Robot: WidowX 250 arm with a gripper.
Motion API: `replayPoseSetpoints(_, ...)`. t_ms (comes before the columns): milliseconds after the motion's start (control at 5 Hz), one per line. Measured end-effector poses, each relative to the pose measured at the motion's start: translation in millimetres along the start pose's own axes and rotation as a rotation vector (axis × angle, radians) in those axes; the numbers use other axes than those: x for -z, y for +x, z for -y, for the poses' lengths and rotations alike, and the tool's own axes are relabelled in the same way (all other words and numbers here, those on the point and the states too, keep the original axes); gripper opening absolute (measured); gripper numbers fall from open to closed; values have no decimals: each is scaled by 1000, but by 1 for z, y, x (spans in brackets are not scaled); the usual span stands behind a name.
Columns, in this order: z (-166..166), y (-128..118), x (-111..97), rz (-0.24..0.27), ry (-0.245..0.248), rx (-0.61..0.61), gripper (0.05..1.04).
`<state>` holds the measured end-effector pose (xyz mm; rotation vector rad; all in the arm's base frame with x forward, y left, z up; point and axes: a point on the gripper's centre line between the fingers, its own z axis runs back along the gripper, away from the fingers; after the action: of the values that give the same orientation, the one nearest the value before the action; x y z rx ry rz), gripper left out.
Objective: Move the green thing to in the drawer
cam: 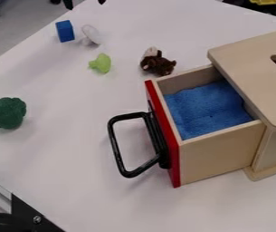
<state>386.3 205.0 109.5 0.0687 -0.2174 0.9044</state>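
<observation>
At far left I record a dark green broccoli-like toy [7,113], resting on the white table [61,149] well apart from the other items. Its isolation leaves room for fingers on either side. It is one of two candidates for the green thing.

Next, towards the far edge, stands a blue block [65,31], with a white toy [91,35] just beside it. A pick at either would have to allow for its neighbour.

My gripper [85,2] hangs at the top edge of the view, beyond the block. The fingertips are spread well apart, with nothing visible between them. I judge this a ready position, suited to descending around a small item.

Nearer the camera than the white toy lies a light green mushroom-shaped toy [103,63], the second candidate. It appears to lie on its side, stub to the left; I would close across the rounded cap. The wording does not settle which green item is meant.

A brown plush toy [157,66] sits between it and the box, near the drawer's far corner. I would carry the load above it.

At right, the drawer [221,156] is pulled part-way out of the wooden box [254,68], its black handle [117,147] facing left. The opening permits a drop from above; the blue cloth [206,108] inside should cushion it. Neither green item is inside.
</observation>
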Motion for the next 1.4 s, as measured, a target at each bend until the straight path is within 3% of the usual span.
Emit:
replayPoseSetpoints(400, -7, -20, 31, -93, 40, 4, 999)
replayPoseSetpoints(800, -39, -36, 12, -66, 30, -31, 999)
replayPoseSetpoints(1200, -66, -83, -2, -63, 6, 59, 999)
replayPoseSetpoints(1400, -92, -104, 2, -56, 36, 112, 999)
